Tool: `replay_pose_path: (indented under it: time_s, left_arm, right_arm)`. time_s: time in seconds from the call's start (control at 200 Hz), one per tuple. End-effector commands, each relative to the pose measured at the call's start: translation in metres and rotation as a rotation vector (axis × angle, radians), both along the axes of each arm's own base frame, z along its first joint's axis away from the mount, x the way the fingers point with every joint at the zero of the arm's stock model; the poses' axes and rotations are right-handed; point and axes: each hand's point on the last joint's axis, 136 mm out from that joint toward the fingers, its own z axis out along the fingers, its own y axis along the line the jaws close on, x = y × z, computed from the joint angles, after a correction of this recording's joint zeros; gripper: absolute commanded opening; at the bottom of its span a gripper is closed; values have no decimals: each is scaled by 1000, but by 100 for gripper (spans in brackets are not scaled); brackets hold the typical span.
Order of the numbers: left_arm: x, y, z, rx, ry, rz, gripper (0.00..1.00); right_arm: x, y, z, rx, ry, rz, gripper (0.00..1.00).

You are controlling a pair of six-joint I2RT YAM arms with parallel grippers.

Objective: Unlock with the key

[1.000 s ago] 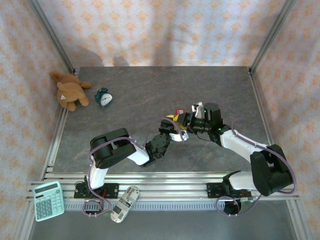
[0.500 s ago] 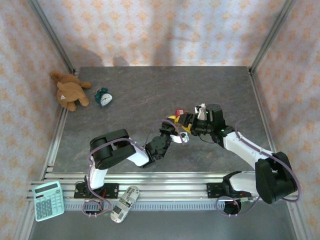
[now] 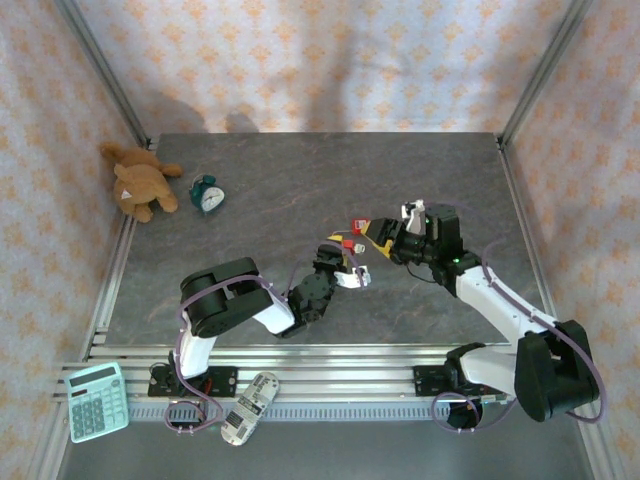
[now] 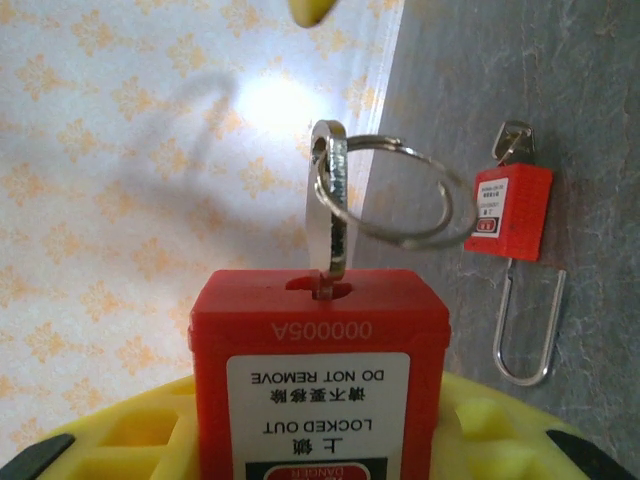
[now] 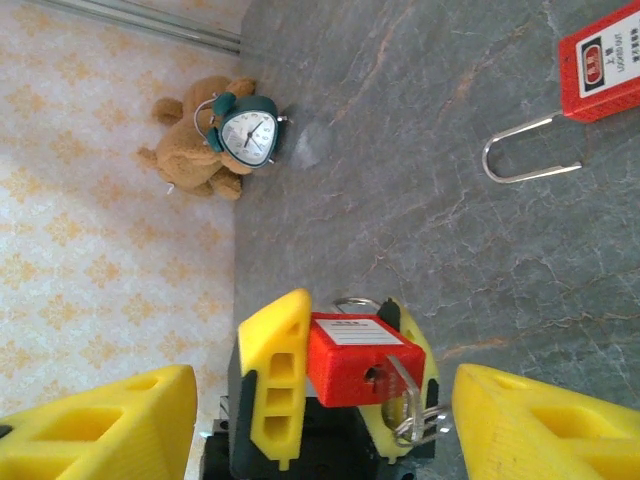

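Gripping one padlock [image 4: 318, 340], one key [image 4: 331, 220] inserted; second padlock [image 4: 512, 212] loose.

Light was bright and even, coming from above on the near side and throwing soft grey shadows onto the back wall [image 3: 200, 110]. A white glare spot bloomed on the wallpaper [image 4: 265, 100] behind the key [image 4: 330, 215]. The near yellow fingers [image 5: 95, 425] looked slightly soft

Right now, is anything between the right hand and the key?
Nothing visible. The key sticks out of the red lock in the left hand, and the open right hand faces it across open air. The spare lock lies aside.
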Motion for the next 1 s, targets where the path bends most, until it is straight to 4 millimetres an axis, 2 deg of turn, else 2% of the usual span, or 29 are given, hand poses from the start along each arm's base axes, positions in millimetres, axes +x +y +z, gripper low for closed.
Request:
replay_pose_path:
  time_s: [0.0,0.15,0.32,0.475,0.711,0.731,0.846,0.991]
  left_arm:
    - [1,5,2,-10,-9,25,26]
    - [-1,7,5,-13,-12,28,26]
    - [-10,12,5,-41,3,36,25]
    - [-18,14,-8,-29,42,43,25]
    - [-18,10,-18,-30,111,57,25]
    - [-18,10,-9,-51,112,59,25]
    - [-19,8,-11,-65,185,64,26]
    - [-26,9,-32,4,415,62,26]
  right_arm:
    - [6,-2,22,0,-81,2,67]
    - [13,-14,20,-54,-85,-39,67]
    - [26,-32,10,-124,-74,-148,67]
    - [34,-46,0,-172,-70,-233,67]
    - [35,-49,-5,-199,-69,-243,67]
    - [35,-49,-4,-200,-71,-244,67]
    - [33,-51,-7,-208,-67,-248,67]
    - [33,-52,-8,-213,-70,-248,67]
